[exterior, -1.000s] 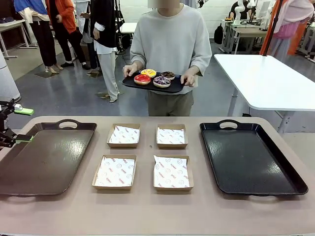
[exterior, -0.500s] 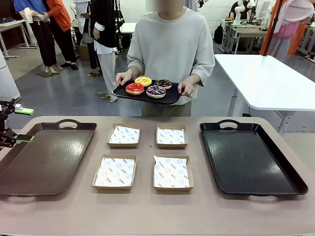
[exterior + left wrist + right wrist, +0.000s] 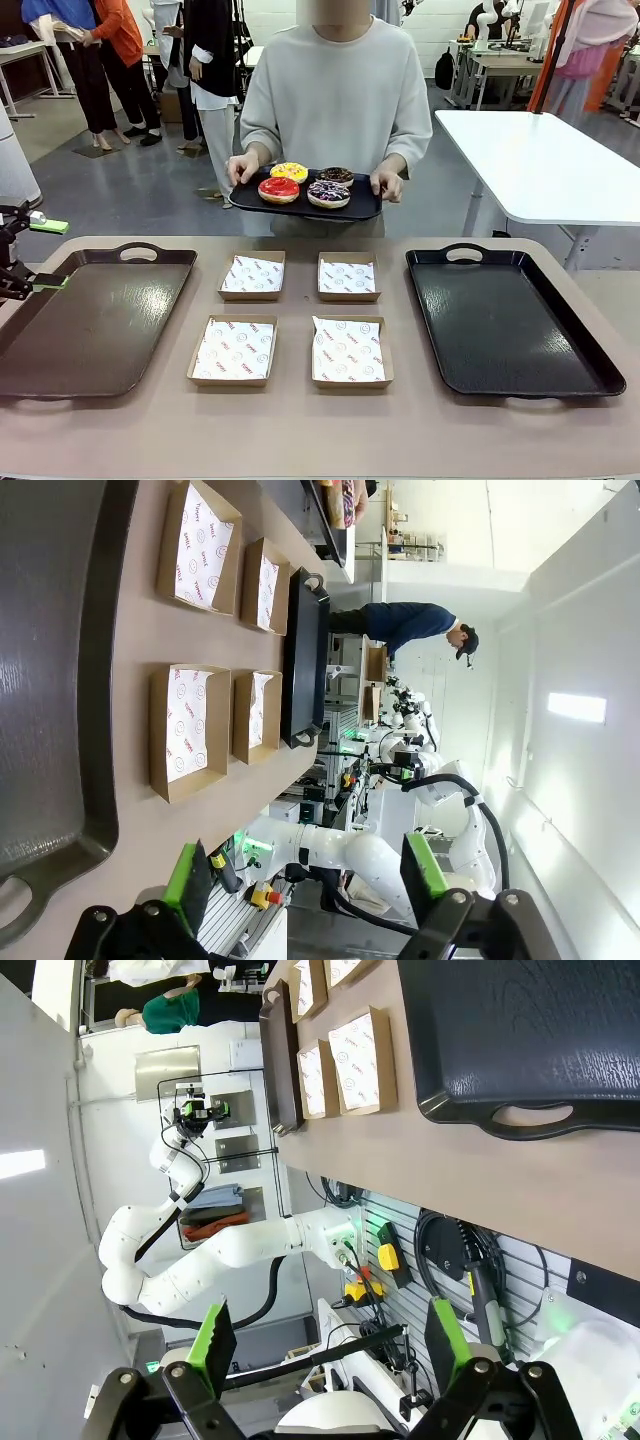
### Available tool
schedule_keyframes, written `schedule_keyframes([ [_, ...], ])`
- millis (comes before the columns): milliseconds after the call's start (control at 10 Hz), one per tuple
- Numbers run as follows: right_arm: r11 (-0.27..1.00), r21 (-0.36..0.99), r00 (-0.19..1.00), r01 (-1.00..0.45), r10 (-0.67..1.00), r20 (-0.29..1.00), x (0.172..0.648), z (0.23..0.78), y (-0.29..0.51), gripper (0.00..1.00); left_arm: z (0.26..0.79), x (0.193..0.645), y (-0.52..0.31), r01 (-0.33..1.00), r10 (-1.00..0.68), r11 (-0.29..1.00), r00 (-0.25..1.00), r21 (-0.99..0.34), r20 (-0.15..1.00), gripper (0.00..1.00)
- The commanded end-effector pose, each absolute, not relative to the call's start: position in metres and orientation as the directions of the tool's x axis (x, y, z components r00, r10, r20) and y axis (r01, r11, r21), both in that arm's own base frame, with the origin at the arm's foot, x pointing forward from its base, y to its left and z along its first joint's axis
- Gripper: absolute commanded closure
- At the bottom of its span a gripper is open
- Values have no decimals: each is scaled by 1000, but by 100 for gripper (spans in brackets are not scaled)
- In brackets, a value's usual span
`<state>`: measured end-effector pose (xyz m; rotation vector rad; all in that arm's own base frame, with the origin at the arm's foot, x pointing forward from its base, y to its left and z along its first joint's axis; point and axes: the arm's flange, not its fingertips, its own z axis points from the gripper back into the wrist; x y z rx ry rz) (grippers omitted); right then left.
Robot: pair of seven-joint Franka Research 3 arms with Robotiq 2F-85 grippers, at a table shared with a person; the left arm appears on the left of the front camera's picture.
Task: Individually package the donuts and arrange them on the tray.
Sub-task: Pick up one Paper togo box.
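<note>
Grippers both wide apart, green pads clear of everything.

Left arm: my left gripper (image 3: pixel 50 255) pokes in at the far left edge of the front view, mid-height. Its fingers lie level and point toward the frame's right, just beside the left rim of the brown tray (image 3: pixel 90 330). In the left wrist view the same gripper (image 3: pixel 305 880) rises from the bottom edge, with air between the pads. The scene is rolled sideways here, and the brown tray (image 3: pixel 50 680) runs down the left side.

Right arm: my right gripper (image 3: pixel 330 1345) rises from the bottom of the right wrist view, pads equally spread, hanging off the table's edge below the black tray (image 3: pixel 520 1030) at upper right.

Donuts: all four are at upper centre of the front view, well apart from both grippers. They sit on a small black tray (image 3: pixel 300 208) that a person (image 3: pixel 335 90) holds level at waist height beyond the table's far edge. One hand (image 3: pixel 243 168) is at its left end in the frame and the other hand (image 3: pixel 386 185) at its right. The yellow donut (image 3: pixel 289 172) and brown donut (image 3: pixel 336 176) are at the back; the red donut (image 3: pixel 279 189) and purple donut (image 3: pixel 328 193) are in front.

Table (image 3: pixel 300 430): four open cardboard boxes (image 3: pixel 233 351) lined with printed paper sit two by two at centre, between the brown tray on the left and the black tray (image 3: pixel 510 320) on the right.
</note>
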<state>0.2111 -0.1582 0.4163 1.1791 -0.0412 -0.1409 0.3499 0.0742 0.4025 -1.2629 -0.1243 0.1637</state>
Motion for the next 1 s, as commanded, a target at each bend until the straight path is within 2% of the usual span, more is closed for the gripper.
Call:
schedule_keyframes([
  [0, 374, 923, 991, 88, -127, -43, 211, 415, -158, 0, 404, 351, 75, -53, 203, 278, 979, -959, 5, 0],
  [900, 374, 923, 991, 88, -127, -43, 211, 415, -158, 0, 404, 351, 75, -53, 203, 278, 979, -959, 5, 0],
])
